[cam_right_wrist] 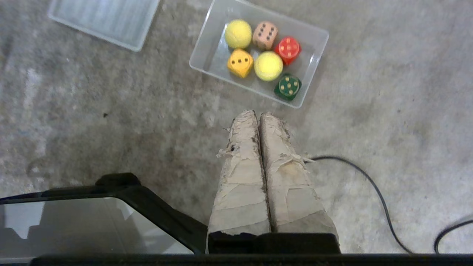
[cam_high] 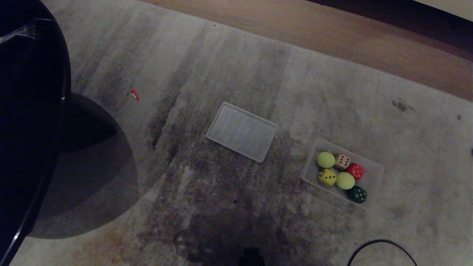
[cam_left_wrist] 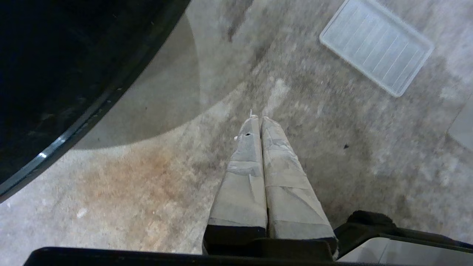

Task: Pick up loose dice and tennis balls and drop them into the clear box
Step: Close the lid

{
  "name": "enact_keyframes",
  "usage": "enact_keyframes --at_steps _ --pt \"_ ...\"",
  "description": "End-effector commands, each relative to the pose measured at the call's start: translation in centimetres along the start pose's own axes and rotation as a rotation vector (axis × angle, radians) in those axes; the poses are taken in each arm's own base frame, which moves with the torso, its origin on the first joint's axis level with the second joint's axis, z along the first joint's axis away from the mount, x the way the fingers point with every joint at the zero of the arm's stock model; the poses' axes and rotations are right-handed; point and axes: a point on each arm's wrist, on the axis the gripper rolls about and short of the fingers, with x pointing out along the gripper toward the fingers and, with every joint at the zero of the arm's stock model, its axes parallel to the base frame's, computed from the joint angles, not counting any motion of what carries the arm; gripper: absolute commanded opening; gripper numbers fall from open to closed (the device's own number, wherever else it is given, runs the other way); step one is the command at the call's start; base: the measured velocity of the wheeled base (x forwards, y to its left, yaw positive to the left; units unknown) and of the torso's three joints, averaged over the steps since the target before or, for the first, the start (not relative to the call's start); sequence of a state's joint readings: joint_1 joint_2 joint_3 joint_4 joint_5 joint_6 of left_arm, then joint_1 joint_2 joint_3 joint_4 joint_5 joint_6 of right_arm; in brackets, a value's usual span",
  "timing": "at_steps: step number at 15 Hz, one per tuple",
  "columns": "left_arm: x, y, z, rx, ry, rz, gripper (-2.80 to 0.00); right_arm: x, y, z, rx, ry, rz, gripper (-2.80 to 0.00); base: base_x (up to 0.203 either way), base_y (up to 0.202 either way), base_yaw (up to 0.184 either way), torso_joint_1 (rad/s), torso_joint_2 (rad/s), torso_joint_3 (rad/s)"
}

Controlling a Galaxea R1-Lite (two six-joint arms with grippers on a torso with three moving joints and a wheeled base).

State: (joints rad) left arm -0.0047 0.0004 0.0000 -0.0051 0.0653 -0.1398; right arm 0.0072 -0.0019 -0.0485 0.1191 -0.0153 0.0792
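Near edge, both arms parked, out of the head view. Left tool [cam_left_wrist: 259, 119]: taped fingers pressed together, nothing between them, hanging over stained grey carpet [cam_high: 229, 207]. Right tool [cam_right_wrist: 257, 114]: fingers likewise pressed together, empty, above carpet just short of the clear box [cam_right_wrist: 314, 33]. A black cable [cam_right_wrist: 373, 184] loops over the carpet beside the right tool.

Mid-ground, robot's right: the clear box [cam_high: 375, 173] sits on the carpet with all pieces inside. Two tennis balls [cam_high: 325, 159], one at the far left corner, the other in the middle touching the yellow die [cam_high: 327, 177] and the red die [cam_high: 355, 171]. Tan die [cam_high: 342, 161] between the far ball and the red die. Dark green die [cam_high: 357, 194] at the near right corner. No loose pieces seen on the carpet.

Centre: flat ribbed lid [cam_high: 242, 131], well apart from the box.

Robot's left: large dark round object [cam_high: 29, 122] casting shadow. Small red scrap [cam_high: 135, 95] beyond it.

Far: wooden floor [cam_high: 332, 40] past the carpet edge.
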Motion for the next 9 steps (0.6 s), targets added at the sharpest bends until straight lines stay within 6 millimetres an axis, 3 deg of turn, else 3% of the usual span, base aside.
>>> enact_keyframes --at_steps 1,9 --pt "0.02 0.0 -0.03 -0.001 0.001 0.001 -2.8 0.01 0.0 0.02 0.001 0.002 0.0 -2.8 0.0 0.0 0.0 0.002 0.0 0.212" --pt "0.02 0.0 -0.03 -0.001 0.001 0.001 -2.8 0.01 0.0 0.02 0.001 0.002 0.0 -2.8 0.0 0.0 0.0 0.002 0.0 0.201"
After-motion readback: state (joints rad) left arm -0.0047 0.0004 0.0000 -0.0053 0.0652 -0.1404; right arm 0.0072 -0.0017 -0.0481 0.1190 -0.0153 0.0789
